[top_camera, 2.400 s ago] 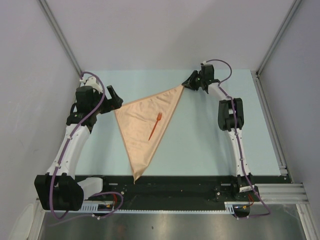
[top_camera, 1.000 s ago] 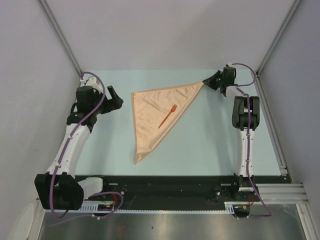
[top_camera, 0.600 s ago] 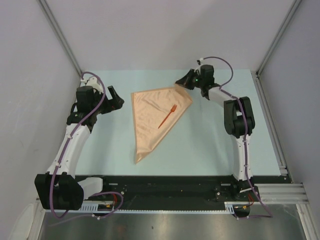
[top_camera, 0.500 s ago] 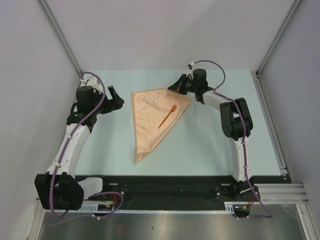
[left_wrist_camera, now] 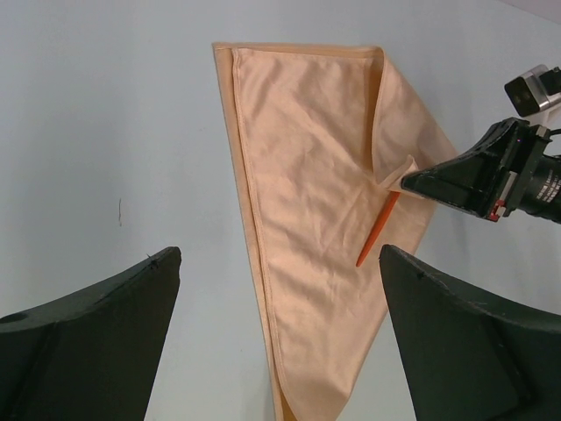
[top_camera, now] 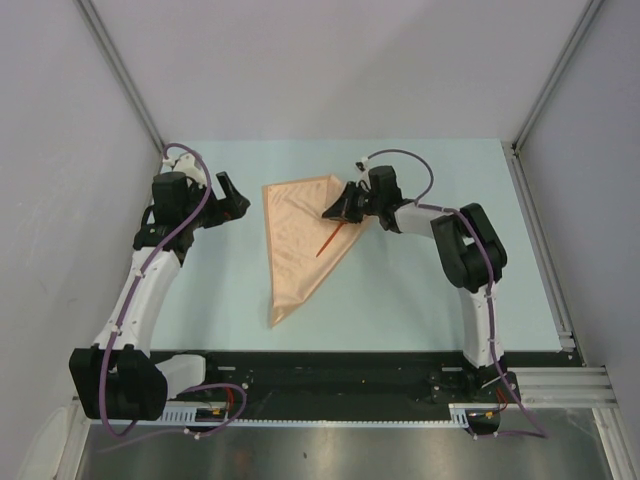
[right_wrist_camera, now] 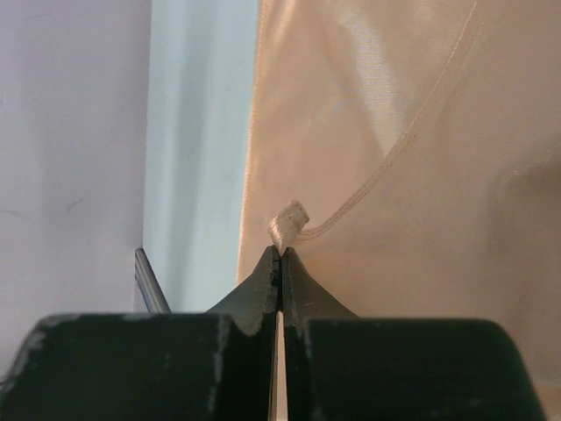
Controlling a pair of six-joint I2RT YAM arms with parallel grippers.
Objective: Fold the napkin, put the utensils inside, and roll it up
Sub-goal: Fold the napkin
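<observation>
The peach-orange napkin (top_camera: pixel 295 245) lies on the table as a folded triangle, point toward the near edge. My right gripper (top_camera: pixel 332 212) is shut on the napkin's right corner (right_wrist_camera: pixel 289 221) and holds it folded over the cloth, above the head of the red-orange utensil (top_camera: pixel 324 244). Only the utensil's handle shows in the left wrist view (left_wrist_camera: pixel 375 233). The napkin fills most of the right wrist view (right_wrist_camera: pixel 403 149). My left gripper (top_camera: pixel 232 192) is open and empty, left of the napkin, its fingers (left_wrist_camera: pixel 96 342) wide apart.
The pale blue table (top_camera: pixel 420 290) is bounded by grey walls and metal rails (top_camera: pixel 545 250) at the right. A black strip (top_camera: pixel 350 365) runs along the near edge by the arm bases.
My right gripper first pulled the napkin to the right by its corner, then carried that corner back left over the cloth, covering the utensil's head. The left arm has not moved.
</observation>
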